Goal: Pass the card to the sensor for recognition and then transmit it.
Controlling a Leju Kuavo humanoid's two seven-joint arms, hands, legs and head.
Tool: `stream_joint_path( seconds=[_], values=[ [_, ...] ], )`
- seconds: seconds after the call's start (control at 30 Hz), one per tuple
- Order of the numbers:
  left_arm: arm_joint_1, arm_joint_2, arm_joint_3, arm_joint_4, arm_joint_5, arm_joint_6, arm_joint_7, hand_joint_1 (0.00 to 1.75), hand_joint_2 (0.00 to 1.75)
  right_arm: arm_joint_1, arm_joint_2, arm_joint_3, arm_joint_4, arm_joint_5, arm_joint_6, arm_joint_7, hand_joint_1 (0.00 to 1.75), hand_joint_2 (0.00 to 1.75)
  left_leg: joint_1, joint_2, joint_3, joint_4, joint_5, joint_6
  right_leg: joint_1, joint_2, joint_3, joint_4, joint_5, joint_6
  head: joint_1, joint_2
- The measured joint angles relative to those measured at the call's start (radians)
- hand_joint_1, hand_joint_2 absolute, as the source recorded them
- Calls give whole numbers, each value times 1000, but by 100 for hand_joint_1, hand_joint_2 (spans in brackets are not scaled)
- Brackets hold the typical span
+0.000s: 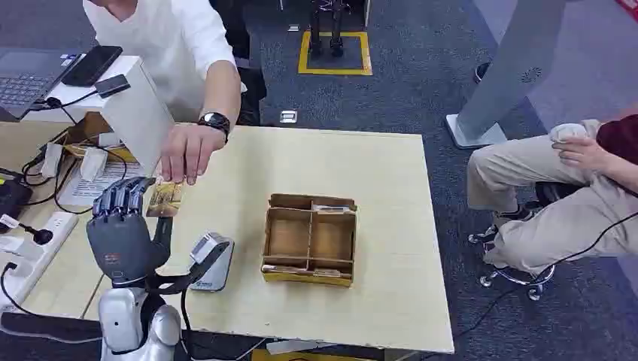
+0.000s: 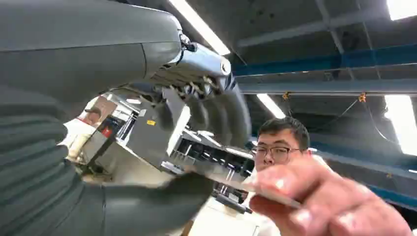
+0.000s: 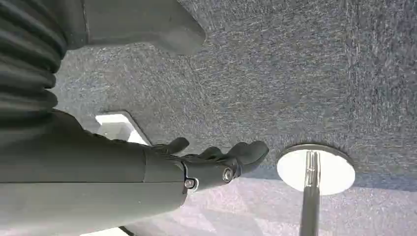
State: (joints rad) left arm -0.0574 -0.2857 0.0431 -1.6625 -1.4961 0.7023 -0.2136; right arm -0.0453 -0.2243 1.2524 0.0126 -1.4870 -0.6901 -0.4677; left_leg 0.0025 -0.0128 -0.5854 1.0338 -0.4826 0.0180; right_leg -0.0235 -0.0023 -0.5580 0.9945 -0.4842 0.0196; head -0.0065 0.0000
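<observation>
Your left hand (image 1: 124,226) closes toward the card (image 1: 165,199) w/ a person's hand (image 1: 186,153) at its 12 o'clock edge; right hand (image 3: 216,164) hangs released, fingers apart.

The card (image 1: 165,199), yellowish with a printed picture, is held above the surface's left part. The grey sensor (image 1: 210,261) sits near the surface's front edge, its top panel tilted.

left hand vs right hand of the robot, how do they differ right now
The left hand is raised above the table and is about to take a card, which a person's hand is holding out to it; the right hand holds nothing.

The left hand's fingers are closing toward the card, while the right hand's fingers lie loosely apart above the grey carpet.

Both have dark fingers and a grey ribbed cover.
</observation>
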Motion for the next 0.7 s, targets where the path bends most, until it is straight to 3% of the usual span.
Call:
stream_joint_path(
  seconds=[0.7],
  values=[
    [0, 0, 0, 0, 15, 0, -26, 175, 175, 0, 3, 0, 0, -2, 0, -3, 0, 175, 0, 0, 0, 0, 0, 0, 0, 0, 0, 0, 0, 0, 0, 0]
  ],
)
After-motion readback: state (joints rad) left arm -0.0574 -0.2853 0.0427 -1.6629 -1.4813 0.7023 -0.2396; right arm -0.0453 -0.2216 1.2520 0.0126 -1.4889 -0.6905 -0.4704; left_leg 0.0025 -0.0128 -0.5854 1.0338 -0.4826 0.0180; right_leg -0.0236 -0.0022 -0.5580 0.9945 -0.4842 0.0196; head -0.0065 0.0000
